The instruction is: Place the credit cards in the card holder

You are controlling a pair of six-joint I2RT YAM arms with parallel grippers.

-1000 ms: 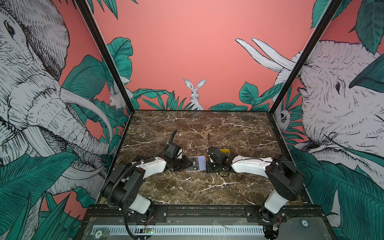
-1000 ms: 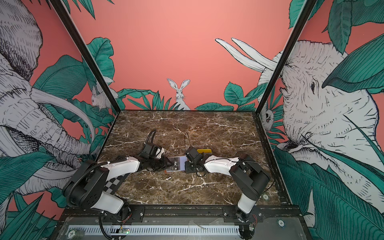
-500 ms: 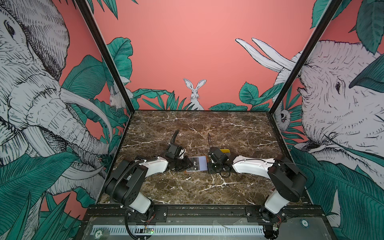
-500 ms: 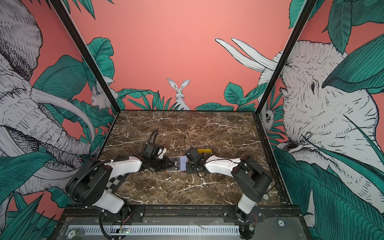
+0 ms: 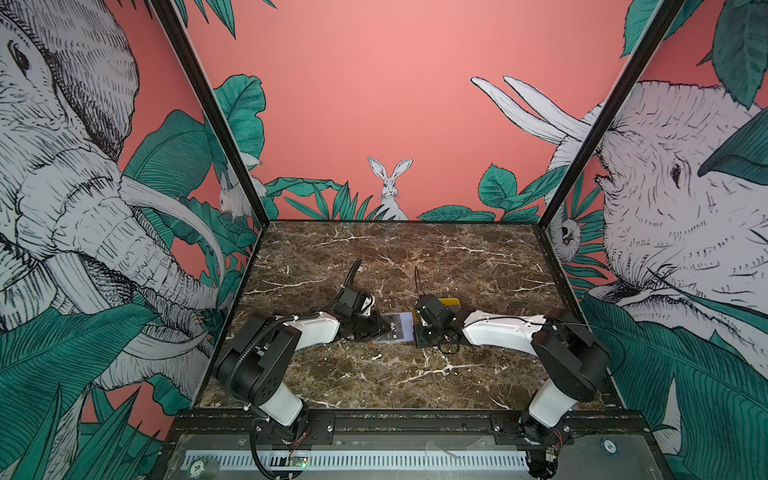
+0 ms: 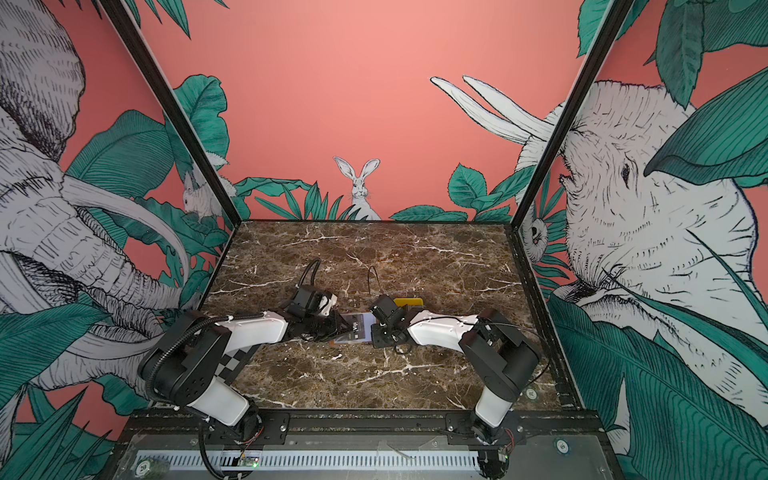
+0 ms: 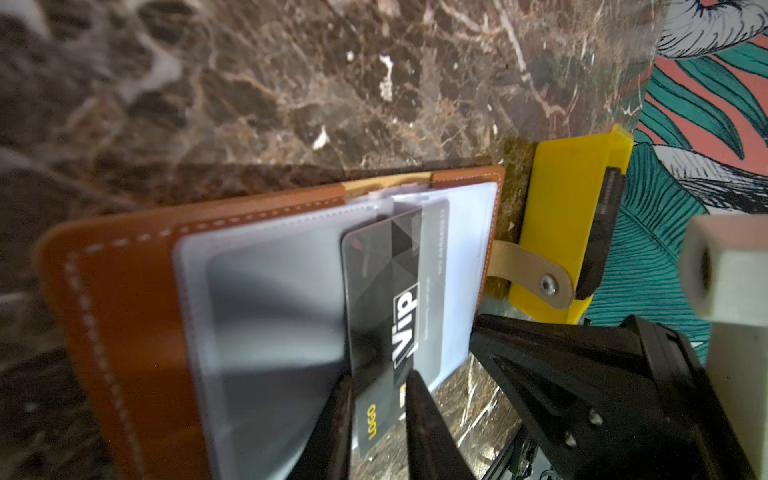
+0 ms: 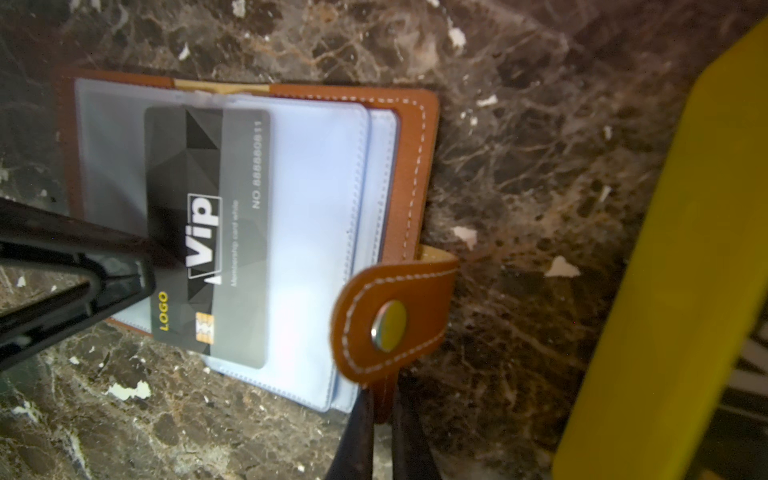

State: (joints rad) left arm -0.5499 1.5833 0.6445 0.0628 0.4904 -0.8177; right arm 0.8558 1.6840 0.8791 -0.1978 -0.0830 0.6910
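The card holder (image 8: 415, 166) lies open on the marble, tan leather with pale clear sleeves (image 8: 316, 208) facing up. A black and grey "Vip" credit card (image 7: 382, 299) is pinched at its "LOGO" end by my left gripper (image 7: 379, 378). It slants down over the sleeves, far end near the spine. Whether that end is under plastic I cannot tell. My right gripper (image 8: 384, 399) is shut on the edge of the holder's leather cover, beside the snap tab (image 8: 395, 320). In both top views the two grippers meet at the holder (image 5: 392, 328), left gripper (image 5: 374, 326) and right gripper (image 5: 417, 332).
A yellow tray (image 7: 557, 208) stands just beyond the holder's tab side, with a dark stack of cards (image 7: 604, 208) in it. It shows behind the right gripper in a top view, yellow tray (image 6: 409, 301). Printed walls close off the marble table (image 5: 395, 257).
The left jaws have narrowed onto the card. The left arm has shifted a little toward the holder. The right gripper keeps its hold on the cover's edge.
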